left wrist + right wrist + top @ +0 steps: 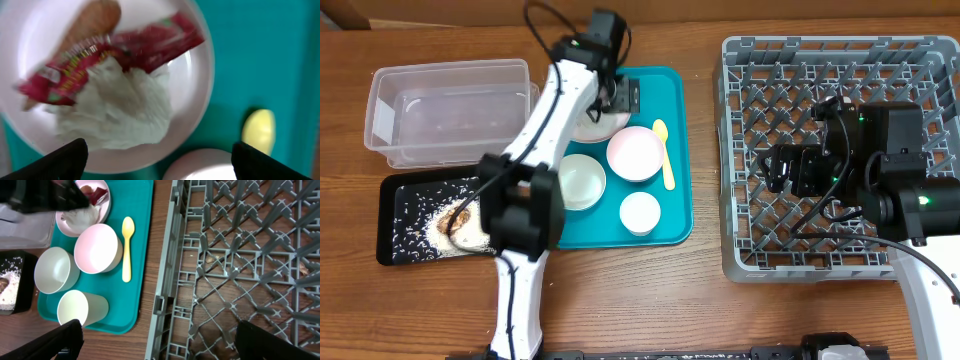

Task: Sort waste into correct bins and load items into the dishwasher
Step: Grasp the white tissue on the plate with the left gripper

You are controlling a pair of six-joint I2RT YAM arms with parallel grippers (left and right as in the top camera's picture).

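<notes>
Left gripper [159,150] hovered over plate [197,75] at back of teal tray [675,100], desk centre. Jaws were wide open, nothing held. On plate: wrapper [125,50] lay across napkin [120,110], and stick [95,20] ran under wrapper. Spoon [665,155], pink bowl [635,153], pale bowl [582,180] and cup [641,212] sat on teal tray toward the front edge from plate, spoon just right of pink bowl. Right gripper [159,330] hung over rack [920,60] by right edge, jaws wide open, empty. Tub [450,110] was at back-left corner. Black tray [392,195] sat just in front of it by left edge, holding rice [415,212] and lump [458,215].
</notes>
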